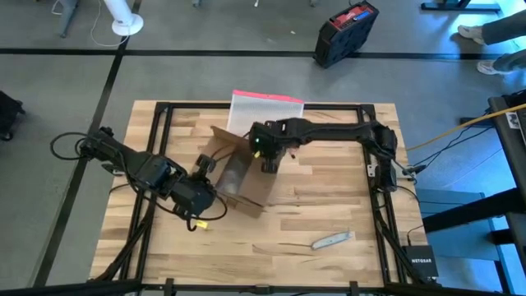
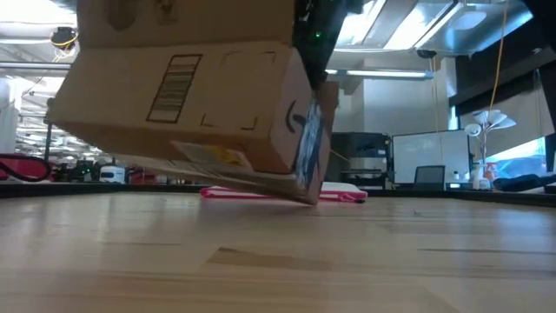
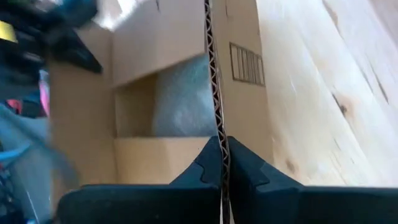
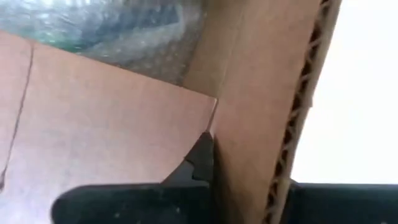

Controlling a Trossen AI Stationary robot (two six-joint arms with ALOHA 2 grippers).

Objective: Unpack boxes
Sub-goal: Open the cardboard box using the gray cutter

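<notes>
High view: box [image 1: 242, 177] btwn both pincers, each clamping a wall.

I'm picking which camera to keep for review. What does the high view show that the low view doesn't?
Only the high view: both arms, the left gripper and right gripper shut on opposite walls of the cardboard box, its open top, and a grey strip lying on the table.

Only the low view: the box tilted, one bottom edge lifted, with its barcode label and blue tape.

Both: the box and the pink-edged pouch behind it.
</notes>
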